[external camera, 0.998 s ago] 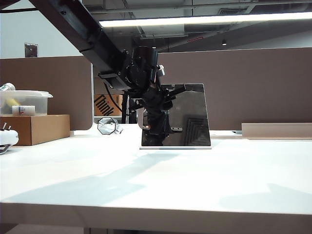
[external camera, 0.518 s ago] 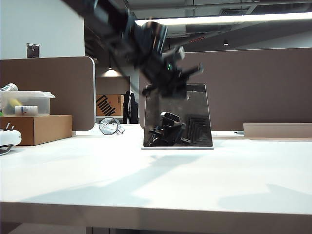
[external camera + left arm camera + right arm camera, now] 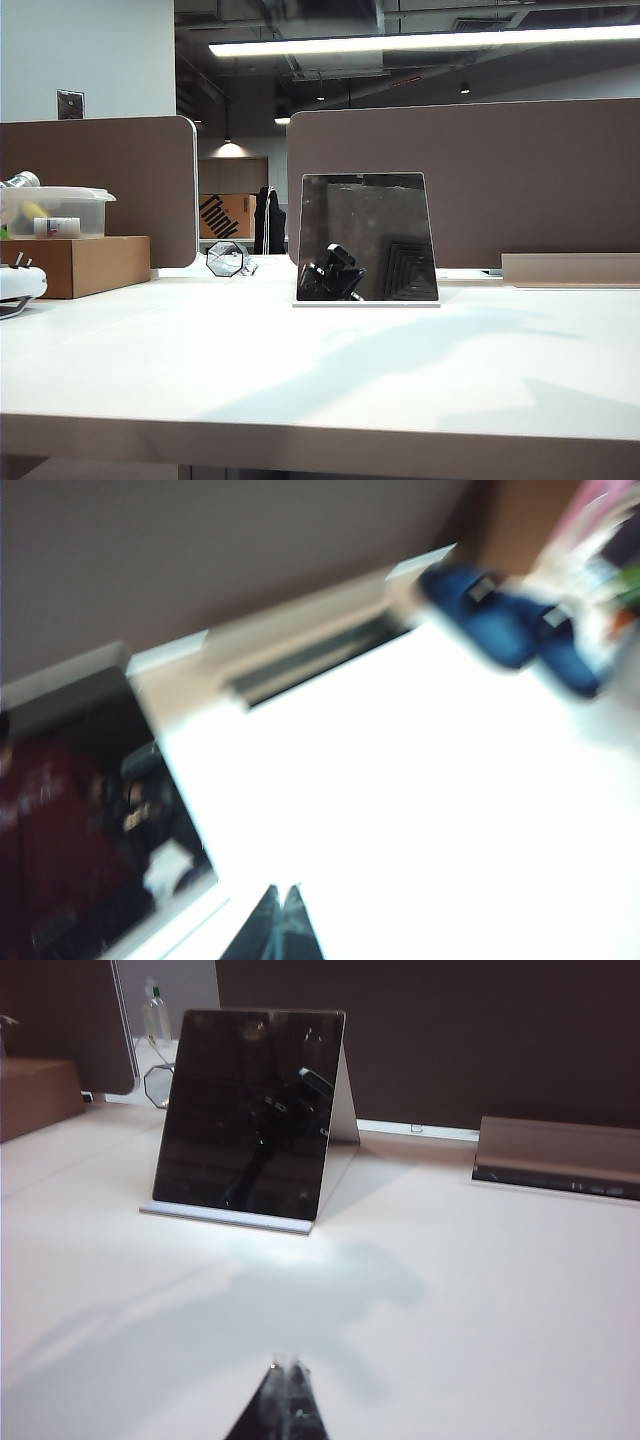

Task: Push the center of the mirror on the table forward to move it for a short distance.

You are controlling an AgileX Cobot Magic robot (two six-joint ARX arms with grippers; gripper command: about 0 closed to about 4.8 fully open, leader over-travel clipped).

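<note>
1. Two grippers, both apparently closed: the left gripper [image 3: 280, 925] is raised high above the table; the right gripper [image 3: 285, 1405] sits well short of it.
2. Mirror stands upright on the table [image 3: 320, 370], untouched.
3. Any further push should meet its centre squarely and gently, avoiding tipping.

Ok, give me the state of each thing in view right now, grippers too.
mirror: upright, tilted back on its base, nothing touching it
left gripper: shut, raised high above the table
right gripper: fingertips together, shut, short of the mirror
plastic container: lidded, on the cardboard box
</note>
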